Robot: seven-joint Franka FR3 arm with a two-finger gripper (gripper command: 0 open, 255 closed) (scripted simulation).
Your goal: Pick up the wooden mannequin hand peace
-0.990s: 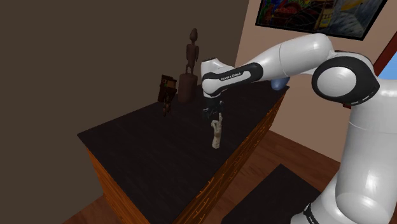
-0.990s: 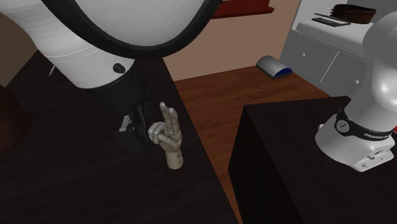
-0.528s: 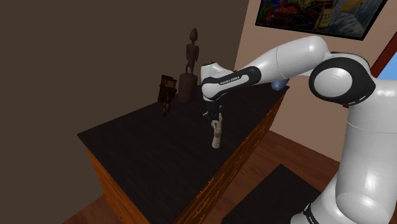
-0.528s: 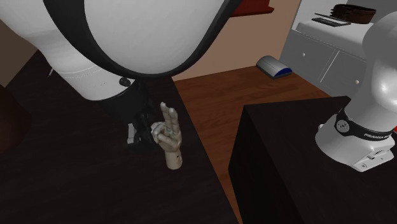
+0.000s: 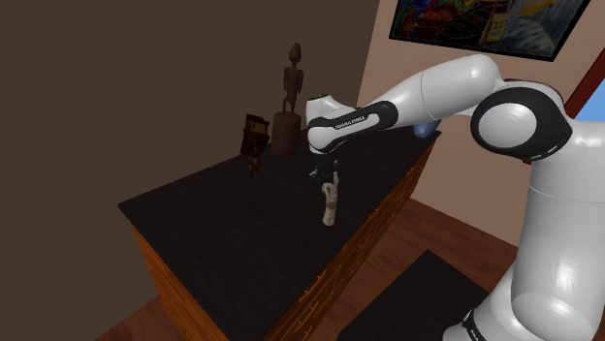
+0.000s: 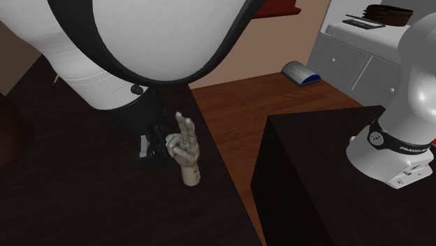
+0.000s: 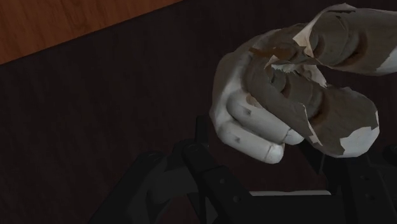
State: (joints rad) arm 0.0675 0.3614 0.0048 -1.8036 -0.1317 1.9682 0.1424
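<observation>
Black two-finger gripper (image 7: 264,149) set over the upright pale beige mannequin hand (image 6: 185,150), two fingers raised.
Its jaws are held apart, straddling the curled knuckles, no grip evident. The hand is stood directly beneath, long axis vertical, near the dark tabletop's (image 5: 223,223) edge.

Home: framed painting (image 5: 485,24), carved figurine (image 5: 289,102), wood floor (image 6: 241,98).

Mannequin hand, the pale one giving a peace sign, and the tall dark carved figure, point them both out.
Pale peace-sign mannequin hand (image 6: 186,152), second exterior view, palm.
Tall dark carved figure (image 5: 290,89), shoulder view, torso.
</observation>
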